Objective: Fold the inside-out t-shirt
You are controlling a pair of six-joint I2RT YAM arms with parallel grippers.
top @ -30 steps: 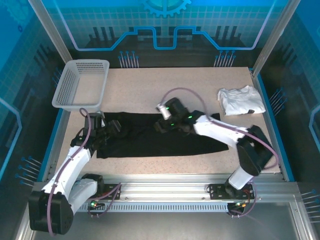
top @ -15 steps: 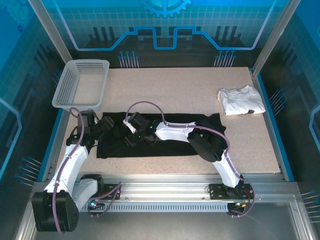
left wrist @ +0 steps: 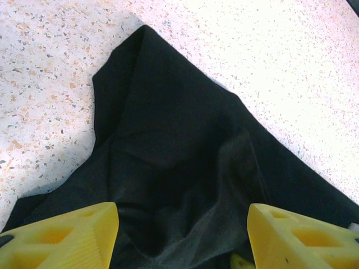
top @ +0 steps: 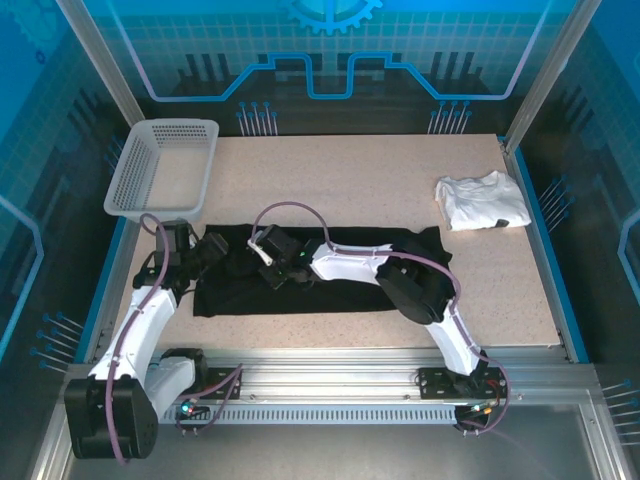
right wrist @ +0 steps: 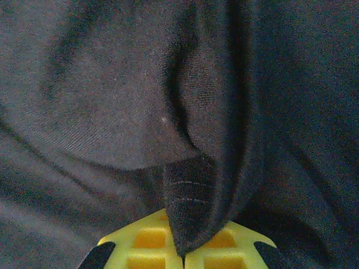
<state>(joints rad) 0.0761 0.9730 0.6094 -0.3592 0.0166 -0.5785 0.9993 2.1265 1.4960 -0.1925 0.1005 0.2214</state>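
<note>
Leftmost, a grey mesh basket (top: 165, 165) sits at the far-left corner of the speckled table (top: 350, 170). Just in front of it, the left gripper (top: 212, 250) hangs over the left end of the inside-out t-shirt (top: 300, 298). Its yellow fingers (left wrist: 61, 235) are spread well apart, gripping nothing, with loose black cloth below. The shirt lies as a long black band across the near middle of the table. Just right of the left gripper, the right gripper (top: 268, 276) is down on the shirt, its jaws closed tight on a raised fold of the black fabric. Far right, a crumpled white garment (top: 482, 200) lies apart from the shirt.
</note>
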